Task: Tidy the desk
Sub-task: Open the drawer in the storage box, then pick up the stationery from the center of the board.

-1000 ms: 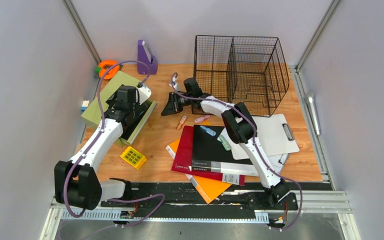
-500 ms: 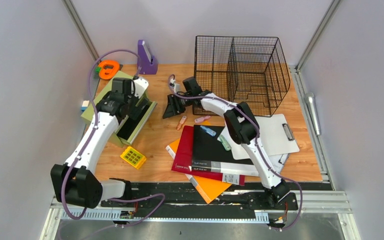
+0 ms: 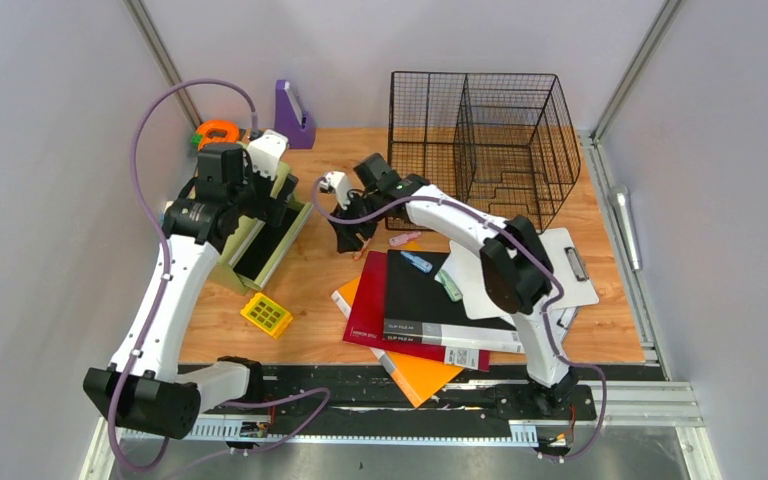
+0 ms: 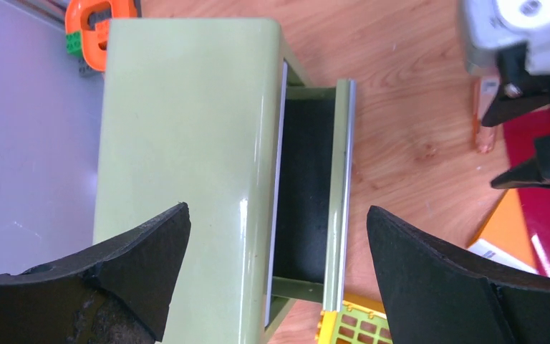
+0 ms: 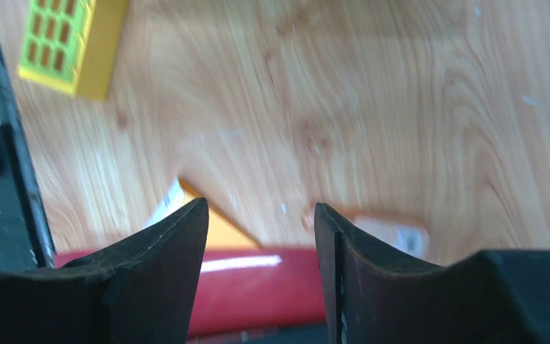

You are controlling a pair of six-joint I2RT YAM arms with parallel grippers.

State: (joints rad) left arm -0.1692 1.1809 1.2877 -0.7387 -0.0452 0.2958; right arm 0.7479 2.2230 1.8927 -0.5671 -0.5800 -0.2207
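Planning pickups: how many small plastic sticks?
4: orange stick by right tool, pink stick beside it, blue stick on black folder, green stick at its edge; others possibly hidden.

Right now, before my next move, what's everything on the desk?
desk: one, light wood
wire basket: one, black, far right
stand: one, purple, far edge
orange item: one, far left corner
drawer box: one, pale green, left, drawer open
grid block: one, yellow, near left
folders: three, red, black, orange, stacked centre
clipboard: one, white, right
small sticks: four, pinkish, blue, green, centre
left end effector: one, black, open above drawer box
right end effector: one, black, open above desk
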